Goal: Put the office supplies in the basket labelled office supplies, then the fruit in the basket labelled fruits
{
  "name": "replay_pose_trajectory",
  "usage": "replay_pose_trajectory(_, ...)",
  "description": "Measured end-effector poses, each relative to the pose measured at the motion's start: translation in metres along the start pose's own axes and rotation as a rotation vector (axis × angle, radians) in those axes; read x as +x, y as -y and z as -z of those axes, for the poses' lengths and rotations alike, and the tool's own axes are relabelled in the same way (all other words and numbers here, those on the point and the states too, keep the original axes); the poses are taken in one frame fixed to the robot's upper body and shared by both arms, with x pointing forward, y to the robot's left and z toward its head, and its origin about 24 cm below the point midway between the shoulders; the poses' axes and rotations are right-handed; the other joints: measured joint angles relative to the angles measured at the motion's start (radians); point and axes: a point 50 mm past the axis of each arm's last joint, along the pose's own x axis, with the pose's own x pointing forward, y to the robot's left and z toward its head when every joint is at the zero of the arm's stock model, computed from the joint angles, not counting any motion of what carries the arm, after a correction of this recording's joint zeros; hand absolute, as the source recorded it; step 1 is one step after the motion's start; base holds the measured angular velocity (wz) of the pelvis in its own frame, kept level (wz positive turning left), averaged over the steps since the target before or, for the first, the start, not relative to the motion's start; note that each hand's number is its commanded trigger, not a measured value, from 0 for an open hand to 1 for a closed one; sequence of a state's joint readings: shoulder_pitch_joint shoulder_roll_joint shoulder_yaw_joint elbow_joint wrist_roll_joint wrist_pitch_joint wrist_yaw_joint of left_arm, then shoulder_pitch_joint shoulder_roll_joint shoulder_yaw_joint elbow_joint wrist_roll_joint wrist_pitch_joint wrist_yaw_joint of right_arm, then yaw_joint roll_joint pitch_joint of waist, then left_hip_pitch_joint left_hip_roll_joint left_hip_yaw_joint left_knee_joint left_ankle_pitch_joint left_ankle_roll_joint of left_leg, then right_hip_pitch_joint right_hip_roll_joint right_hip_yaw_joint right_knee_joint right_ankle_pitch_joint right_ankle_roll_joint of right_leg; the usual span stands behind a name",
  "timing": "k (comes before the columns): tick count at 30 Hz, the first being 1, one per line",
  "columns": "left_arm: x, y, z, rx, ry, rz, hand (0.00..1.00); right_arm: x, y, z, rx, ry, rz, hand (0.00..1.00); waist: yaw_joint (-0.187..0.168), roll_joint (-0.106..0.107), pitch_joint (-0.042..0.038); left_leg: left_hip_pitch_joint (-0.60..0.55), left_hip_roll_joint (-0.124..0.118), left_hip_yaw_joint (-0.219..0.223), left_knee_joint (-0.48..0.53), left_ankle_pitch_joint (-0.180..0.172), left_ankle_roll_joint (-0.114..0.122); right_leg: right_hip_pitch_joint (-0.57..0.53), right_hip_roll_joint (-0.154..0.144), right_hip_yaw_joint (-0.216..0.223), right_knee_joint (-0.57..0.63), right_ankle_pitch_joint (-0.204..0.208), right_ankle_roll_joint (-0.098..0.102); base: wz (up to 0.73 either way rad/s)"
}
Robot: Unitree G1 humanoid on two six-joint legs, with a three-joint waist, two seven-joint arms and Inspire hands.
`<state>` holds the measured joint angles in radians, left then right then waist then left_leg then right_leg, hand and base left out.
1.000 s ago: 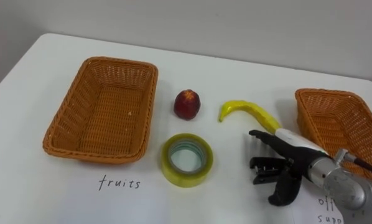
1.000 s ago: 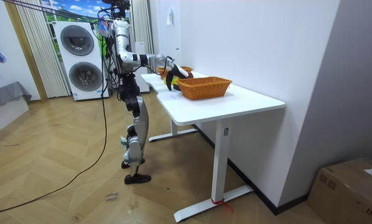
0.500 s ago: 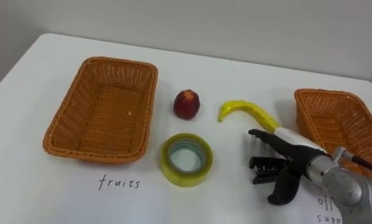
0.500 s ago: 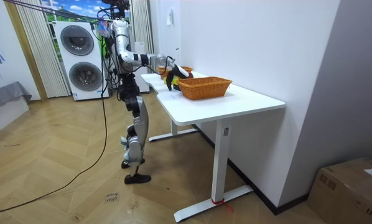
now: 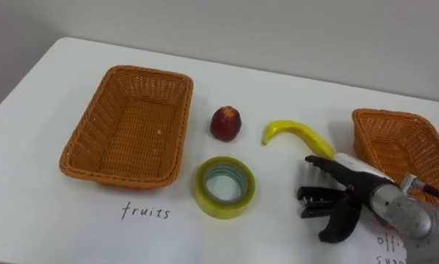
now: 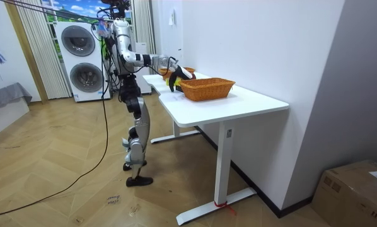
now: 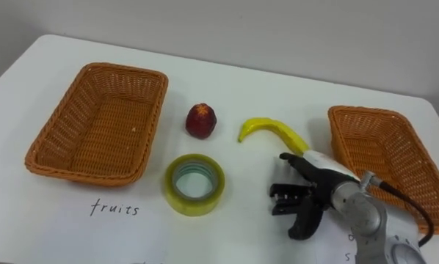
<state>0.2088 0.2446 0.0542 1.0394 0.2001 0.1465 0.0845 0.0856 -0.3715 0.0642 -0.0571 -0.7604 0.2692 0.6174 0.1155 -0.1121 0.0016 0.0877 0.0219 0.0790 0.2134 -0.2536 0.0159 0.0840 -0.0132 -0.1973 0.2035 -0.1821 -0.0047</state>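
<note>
The right hand (image 7: 322,189) was at the near right, fingers spread about a black stapler (image 7: 284,199). Just beyond it curved a banana (image 7: 269,130), left of the right wicker basket (image 7: 381,155).

The right hand (image 5: 354,192) has black fingers and a black thumb, with a smooth white shell over its back. Behind it the wrist is a rounded cylinder of silver-grey metal, and a thin black cable runs off it. In the room view the body looks silver-grey with darker joints, though it is small there. Thin ropes lead up from the shoulders, and a dark cable trails across the floor.
</note>
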Motion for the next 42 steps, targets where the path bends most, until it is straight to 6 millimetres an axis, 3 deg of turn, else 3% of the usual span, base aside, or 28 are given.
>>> replay_pose_trajectory(2,-0.0001,-0.0005,-0.0012,0.0,0.002,-0.002,0.0,0.0002,0.0003,0.0014,0.009,-0.015,-0.007,1.0,0.0,0.0,-0.0025,-0.007,0.0,-0.004,0.007,0.0,0.0,-0.002,0.0,-0.003,0.0,0.0,-0.001,0.04)
replay_pose_trajectory(7,-0.0005,-0.0007,-0.0003,0.001,-0.003,-0.003,0.0,0.0007,-0.0006,0.0012,-0.01,-0.038,-0.012,1.0,0.002,-0.001,-0.0071,-0.008,0.0,-0.008,0.012,0.0,0.0,0.001,0.0,-0.007,0.0,0.002,-0.003,0.01)
replay_pose_trajectory(18,-0.0007,-0.0032,-0.0029,-0.001,0.007,-0.042,0.0,0.006,0.0014,-0.0049,-0.136,-0.099,0.056,1.0,0.027,0.001,-0.009,-0.009,-0.001,-0.017,0.019,0.0,0.0,0.002,0.0,-0.013,0.001,0.004,-0.004,0.01)
replay_pose_trajectory(42,-0.0006,-0.0022,-0.0027,-0.046,0.008,-0.058,0.0,0.005,0.0022,-0.0029,-0.054,-0.061,0.076,1.0,0.025,0.003,-0.0079,-0.006,0.0,-0.009,0.017,0.0,0.0,0.006,0.002,0.003,-0.001,0.005,-0.004,0.0)
